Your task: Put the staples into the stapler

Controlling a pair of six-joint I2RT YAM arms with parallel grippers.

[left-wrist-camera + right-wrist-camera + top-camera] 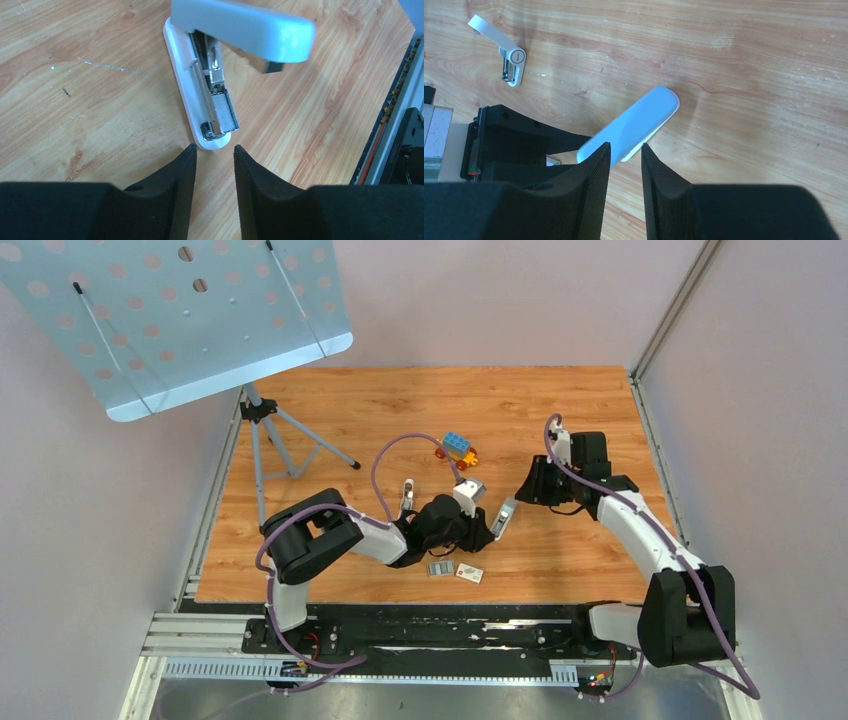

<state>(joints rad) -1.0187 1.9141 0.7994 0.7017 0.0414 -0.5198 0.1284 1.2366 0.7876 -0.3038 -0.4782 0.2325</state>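
Stapler point(182, 85): lid point(240, 22) up, so track shows. Left claw point(215, 149) part open, empty, facing its front. Right claw point(626, 147) part open over lid. Staples point(440, 568) wait at stapler's 7 o'clock.

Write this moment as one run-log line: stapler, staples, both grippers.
stapler: top raised | staples: strip in open channel | left gripper: open, empty | right gripper: open, by stapler

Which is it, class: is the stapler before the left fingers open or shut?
Open. The stapler has its cover raised off the white base, exposing the metal channel.
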